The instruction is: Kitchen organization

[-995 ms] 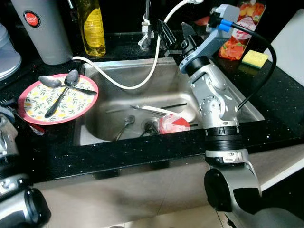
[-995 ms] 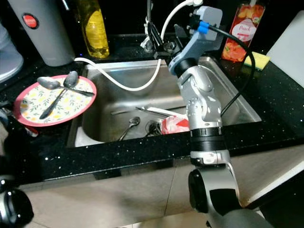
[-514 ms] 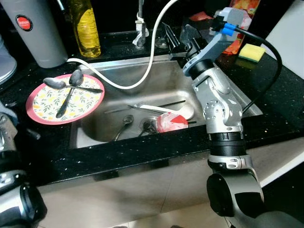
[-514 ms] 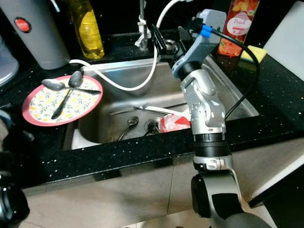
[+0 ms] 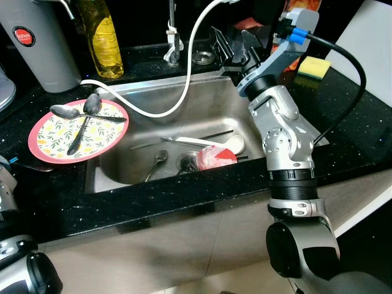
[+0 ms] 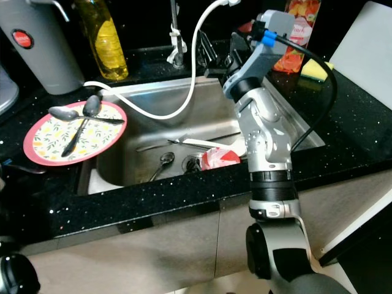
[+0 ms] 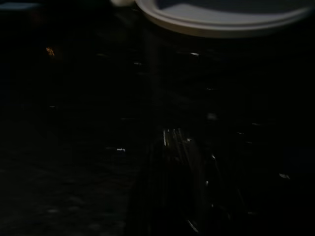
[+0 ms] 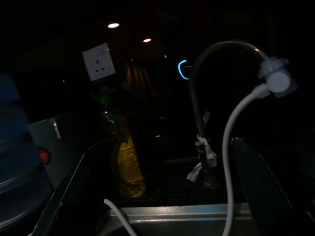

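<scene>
With spoons parked on the plate [image 5: 46, 138] beside the sink [image 5: 208, 101], right tool [image 5: 236, 49] hovers over its back rim, fingers spread, empty, likely repositioning.

1. One stainless sink [image 5: 202, 101], centre of the black counter; one white hose [image 5: 184, 92] looping over it from 12 o'clock.
2. One pink floral plate [image 5: 46, 142] at 9 o'clock, carrying two spoons [image 5: 82, 119].
3. In the basin: one spoon [image 5: 158, 160], one white ladle [image 5: 211, 143], one red-and-white pot [image 5: 215, 157].
4. One bottle of yellow oil [image 5: 103, 37] and one grey flask [image 5: 33, 43] at 11 o'clock.
5. One yellow sponge [image 5: 313, 66] and one juice carton [image 6: 293, 30] at 2 o'clock.
</scene>
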Robot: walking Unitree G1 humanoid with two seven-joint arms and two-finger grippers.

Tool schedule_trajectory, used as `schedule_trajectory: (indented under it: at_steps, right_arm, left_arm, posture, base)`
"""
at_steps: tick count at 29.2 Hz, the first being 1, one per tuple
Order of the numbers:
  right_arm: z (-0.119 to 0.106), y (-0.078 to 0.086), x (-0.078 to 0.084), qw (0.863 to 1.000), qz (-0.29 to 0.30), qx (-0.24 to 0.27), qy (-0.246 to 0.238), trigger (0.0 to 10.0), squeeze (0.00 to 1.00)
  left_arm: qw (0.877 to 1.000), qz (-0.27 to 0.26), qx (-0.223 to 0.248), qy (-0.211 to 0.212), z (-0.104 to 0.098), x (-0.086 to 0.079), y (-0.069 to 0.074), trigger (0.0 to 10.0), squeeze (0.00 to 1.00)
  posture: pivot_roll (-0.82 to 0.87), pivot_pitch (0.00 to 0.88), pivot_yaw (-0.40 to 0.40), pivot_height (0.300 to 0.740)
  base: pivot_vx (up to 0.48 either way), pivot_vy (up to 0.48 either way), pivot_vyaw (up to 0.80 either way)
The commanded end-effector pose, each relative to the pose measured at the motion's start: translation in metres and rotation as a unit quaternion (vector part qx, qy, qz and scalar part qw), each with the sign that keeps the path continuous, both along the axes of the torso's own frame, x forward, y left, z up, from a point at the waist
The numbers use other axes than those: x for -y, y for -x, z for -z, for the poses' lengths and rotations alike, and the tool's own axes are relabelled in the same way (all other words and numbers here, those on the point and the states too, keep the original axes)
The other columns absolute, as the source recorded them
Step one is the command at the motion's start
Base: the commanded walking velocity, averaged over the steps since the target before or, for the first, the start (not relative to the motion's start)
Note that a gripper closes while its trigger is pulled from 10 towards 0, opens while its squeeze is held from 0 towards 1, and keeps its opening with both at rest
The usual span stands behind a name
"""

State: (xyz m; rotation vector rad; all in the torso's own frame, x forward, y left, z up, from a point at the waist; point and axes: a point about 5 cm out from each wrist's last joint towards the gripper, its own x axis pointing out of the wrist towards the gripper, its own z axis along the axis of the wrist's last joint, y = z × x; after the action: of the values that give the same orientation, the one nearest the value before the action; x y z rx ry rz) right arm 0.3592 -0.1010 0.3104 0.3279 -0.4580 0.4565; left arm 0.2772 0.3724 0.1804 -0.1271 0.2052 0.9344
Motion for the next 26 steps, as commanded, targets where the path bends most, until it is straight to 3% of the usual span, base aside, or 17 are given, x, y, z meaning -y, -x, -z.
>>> schedule_trajectory:
  at_steps: [1, 2, 5, 6, 8, 9, 10, 12, 13, 16, 18, 20, 21, 22, 23, 25, 26]
  right_arm:
    - [0.001, -0.001, -0.005, 1.0, -0.012, -0.006, 0.001, 10.0, 0.0]
    - [0.001, -0.001, -0.006, 1.0, -0.014, -0.006, 0.001, 10.0, 0.0]
    - [0.0, -0.003, -0.004, 1.0, -0.008, -0.006, -0.004, 10.0, 0.0]
    - [0.0, -0.003, -0.004, 1.0, -0.008, -0.006, -0.004, 10.0, 0.0]
    - [-0.001, -0.003, -0.003, 1.0, -0.006, -0.006, -0.005, 10.0, 0.0]
    - [-0.001, -0.003, -0.002, 1.0, -0.004, -0.005, -0.005, 10.0, 0.0]
    - [-0.001, -0.003, -0.002, 1.0, -0.004, -0.005, -0.005, 10.0, 0.0]
    - [0.0, -0.002, 0.002, 1.0, 0.002, -0.004, -0.005, 10.0, 0.0]
    - [0.0, -0.002, 0.002, 1.0, 0.002, -0.004, -0.005, 10.0, 0.0]
    - [-0.001, -0.003, 0.007, 1.0, 0.015, -0.005, -0.013, 10.0, 0.0]
    - [-0.001, -0.003, 0.007, 1.0, 0.015, -0.002, -0.012, 10.0, 0.0]
    - [-0.001, -0.002, 0.007, 1.0, 0.016, 0.001, -0.01, 10.0, 0.0]
    - [-0.001, -0.002, 0.009, 1.0, 0.018, 0.003, -0.01, 10.0, 0.0]
    - [-0.001, -0.002, 0.009, 1.0, 0.018, 0.003, -0.01, 10.0, 0.0]
    - [-0.001, -0.002, 0.011, 1.0, 0.024, 0.002, -0.013, 10.0, 0.0]
    - [-0.001, -0.002, 0.011, 1.0, 0.024, 0.002, -0.013, 10.0, 0.0]
    - [0.0, -0.002, 0.011, 1.0, 0.027, 0.002, -0.013, 10.0, 0.0]
  left_arm:
    - [0.999, -0.025, -0.019, -0.035, 0.004, 0.0, 0.006, 0.0, 0.0]
    - [0.996, -0.036, 0.001, -0.077, -0.01, 0.0, 0.007, 10.0, 0.0]
    - [0.988, -0.042, 0.06, -0.136, -0.042, 0.004, 0.007, 10.0, 0.0]
    - [0.988, -0.042, 0.06, -0.136, -0.042, 0.004, 0.007, 10.0, 0.0]
    - [0.984, -0.035, 0.087, -0.152, -0.057, 0.007, 0.005, 10.0, 0.0]
    - [0.978, -0.025, 0.123, -0.168, -0.077, 0.01, 0.004, 10.0, 0.0]
    - [0.978, -0.025, 0.123, -0.168, -0.077, 0.01, 0.004, 10.0, 0.0]
    - [0.963, -0.017, 0.185, -0.195, -0.112, 0.012, 0.005, 10.0, 0.0]
    - [0.963, -0.017, 0.185, -0.195, -0.112, 0.012, 0.005, 10.0, 0.0]
    - [0.947, 0.032, 0.254, -0.195, -0.149, 0.024, -0.002, 10.0, 0.0]
    - [0.948, 0.06, 0.256, -0.179, -0.15, 0.031, -0.009, 10.0, 0.0]
    - [0.956, 0.077, 0.238, -0.155, -0.141, 0.036, -0.018, 10.0, 0.0]
    - [0.967, 0.076, 0.204, -0.132, -0.127, 0.039, -0.025, 10.0, 0.0]
    - [0.967, 0.076, 0.204, -0.132, -0.127, 0.039, -0.025, 10.0, 0.0]
    - [0.979, 0.059, 0.162, -0.107, -0.108, 0.038, -0.028, 10.0, 0.43]
    - [0.979, 0.059, 0.162, -0.107, -0.108, 0.038, -0.028, 10.0, 0.43]
    - [0.99, 0.021, 0.113, -0.083, -0.08, 0.032, -0.025, 10.0, 1.0]
  posture:
    - [0.18, 0.008, 0.004, 0.74]
    - [0.18, 0.0, 0.006, 0.74]
    - [0.17, 0.005, 0.011, 0.74]
    - [0.17, 0.005, 0.011, 0.74]
    - [0.17, 0.005, 0.011, 0.74]
    - [0.17, 0.0, 0.02, 0.74]
    - [0.17, 0.0, 0.02, 0.74]
    - [0.16, 0.0, 0.028, 0.74]
    - [0.16, 0.0, 0.028, 0.74]
    - [0.16, 0.0, 0.038, 0.74]
    - [0.15, 0.0, 0.043, 0.74]
    - [0.15, 0.0, 0.053, 0.74]
    - [0.15, 0.0, 0.057, 0.74]
    - [0.15, 0.0, 0.057, 0.74]
    - [0.14, 0.0, 0.059, 0.74]
    - [0.14, 0.0, 0.059, 0.74]
    - [0.13, 0.0, 0.065, 0.74]
  base:
    - [0.0, 0.0, 0.0]
    - [0.0, 0.0, 0.0]
    - [0.0, 0.0, 0.0]
    - [0.0, 0.0, 0.0]
    - [0.0, 0.0, 0.0]
    - [0.0, 0.0, 0.0]
    - [0.0, 0.0, 0.0]
    - [0.0, 0.0, 0.0]
    - [0.0, 0.0, 0.0]
    - [0.0, 0.0, 0.0]
    - [0.0, 0.0, 0.0]
    - [0.0, 0.0, 0.0]
    - [0.0, 0.0, 0.0]
    - [0.0, 0.0, 0.0]
    - [0.0, 0.0, 0.0]
    - [0.0, 0.0, 0.0]
    - [0.0, 0.0, 0.0]
